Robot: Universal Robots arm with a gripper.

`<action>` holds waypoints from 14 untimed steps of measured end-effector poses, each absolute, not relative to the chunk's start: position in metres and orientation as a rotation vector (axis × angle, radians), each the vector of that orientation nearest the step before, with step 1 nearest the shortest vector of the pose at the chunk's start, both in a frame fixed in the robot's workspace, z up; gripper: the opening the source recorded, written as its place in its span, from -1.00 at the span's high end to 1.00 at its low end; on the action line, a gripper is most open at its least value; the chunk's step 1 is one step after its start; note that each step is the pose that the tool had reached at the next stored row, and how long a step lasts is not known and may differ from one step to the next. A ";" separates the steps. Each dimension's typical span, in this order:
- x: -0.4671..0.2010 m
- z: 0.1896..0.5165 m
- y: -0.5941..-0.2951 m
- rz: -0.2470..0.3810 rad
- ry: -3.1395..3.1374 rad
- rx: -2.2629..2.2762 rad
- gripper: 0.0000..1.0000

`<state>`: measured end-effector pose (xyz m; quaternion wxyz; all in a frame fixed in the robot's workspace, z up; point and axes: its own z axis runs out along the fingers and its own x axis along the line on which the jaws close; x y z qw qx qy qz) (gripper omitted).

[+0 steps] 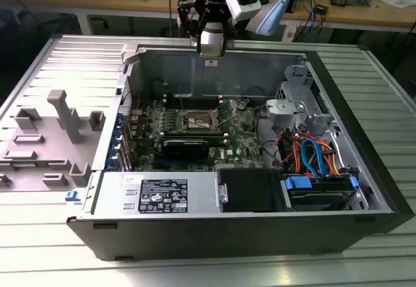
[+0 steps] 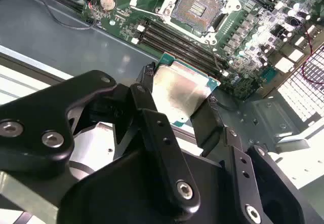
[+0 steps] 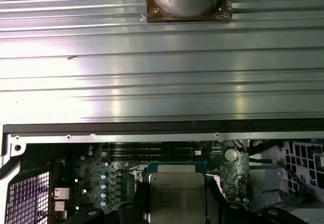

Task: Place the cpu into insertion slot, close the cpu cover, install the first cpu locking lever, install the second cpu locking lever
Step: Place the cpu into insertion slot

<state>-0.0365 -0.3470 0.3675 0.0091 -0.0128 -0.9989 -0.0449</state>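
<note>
Gripper: two black, matte, angular fingers on jointed links with bright screw heads. They are closed partway onto two opposite edges of the cpu. The chip spans the gap and the pads press its sides.

Cpu: flat and near square, with a dull brushed-silver lid that has faint scuffs. A thin green substrate lip shows along one edge. Both wrist views show the lid face-on, so the metal side faces back toward the wrist. It has no real long axis (square part). Its green-lipped edge runs roughly parallel to the long black memory slots.

Arm: it comes down from the far side in the exterior view. The wrist hangs over the far wall of the open computer case, tool pointing downward.

Insertion slot: near the middle of the green circuit board, nearer than the gripper and below it, well apart from the chip. In the second wrist view its dark, finely grained pin field lies bare inside a silver metal rim. The chip is held in the air, not seated.

Surroundings: ribbed aluminium table. A grey moulded tray lies at the exterior view's left. A silver power supply sits along the case's near side. Blue and orange cables run at the exterior view's right.
</note>
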 end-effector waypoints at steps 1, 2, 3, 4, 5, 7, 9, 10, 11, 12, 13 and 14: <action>-0.036 0.368 -0.347 -0.140 -3.120 -0.040 -0.09; -0.036 0.368 -0.347 -0.140 -3.120 -0.040 -0.09; -0.036 0.368 -0.347 -0.140 -3.120 -0.040 -0.09; -0.036 0.368 -0.347 -0.140 -3.120 -0.041 -0.09; -0.036 0.368 -0.347 -0.140 -3.120 -0.041 -0.09; -0.036 0.368 -0.347 -0.140 -3.120 -0.044 -0.09; -0.036 0.368 -0.347 -0.140 -3.120 -0.049 -0.09; -0.036 0.368 -0.347 -0.140 -3.120 -0.053 -0.09; -0.036 0.368 -0.347 -0.140 -3.120 -0.055 -0.09; -0.036 0.368 -0.347 -0.140 -3.120 -0.057 -0.09; -0.036 0.368 -0.347 -0.140 -3.120 -0.059 -0.09; -0.036 0.368 -0.347 -0.140 -3.120 -0.060 -0.09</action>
